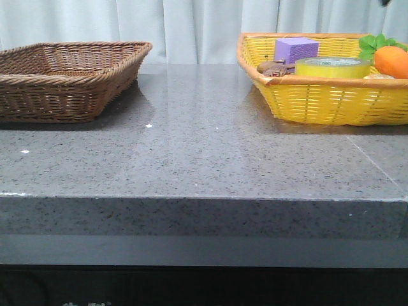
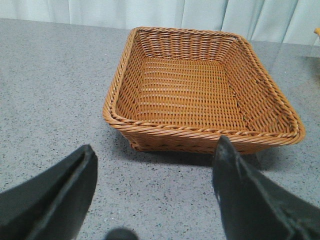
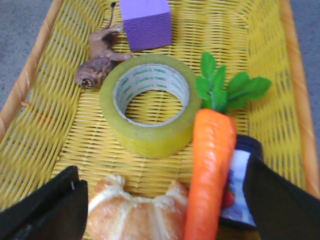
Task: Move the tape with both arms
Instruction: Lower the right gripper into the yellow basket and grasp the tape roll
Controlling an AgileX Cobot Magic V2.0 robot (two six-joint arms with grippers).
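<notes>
Right wrist view puts the tape (image 3: 147, 102) lying flat, core upward, at frame centre in the yellow basket (image 3: 30, 85), above the wide-open, empty right fingers (image 3: 47, 207); a carrot (image 3: 212, 165) crowds its right side. Left fingers (image 2: 70, 195), equally spread and empty, face the brown basket (image 2: 200, 135) across the grey worktop (image 1: 204, 153), so the right arm is nearer.

In the front view, the yellow basket (image 1: 331, 102) and the carrot (image 1: 392, 62) run off the right edge, and the brown basket (image 1: 64, 83) off the left. In the right wrist view, the carrot partly hides a dark packet (image 3: 242, 180), and the croissant (image 3: 135, 215) is cut off below.
</notes>
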